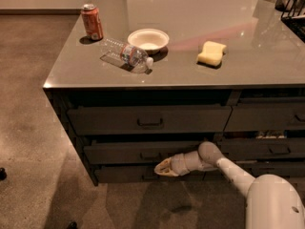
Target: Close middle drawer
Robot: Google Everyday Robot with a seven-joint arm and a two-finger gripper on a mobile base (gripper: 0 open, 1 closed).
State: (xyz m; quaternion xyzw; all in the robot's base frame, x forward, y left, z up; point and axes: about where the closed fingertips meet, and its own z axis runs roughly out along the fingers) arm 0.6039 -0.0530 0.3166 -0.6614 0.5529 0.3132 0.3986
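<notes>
The middle drawer is a wide, low, dark-grey front with a small bar handle, set between a taller top drawer and a bottom drawer. A dark gap shows above its front, and it stands slightly out. My gripper is at the end of the white arm that reaches in from the lower right. It sits just below and right of the middle drawer's handle, against the cabinet front.
On the grey countertop stand a red can, a lying plastic bottle, a white bowl and a yellow sponge. Narrower drawers are at the right. Brown concrete floor lies left and in front.
</notes>
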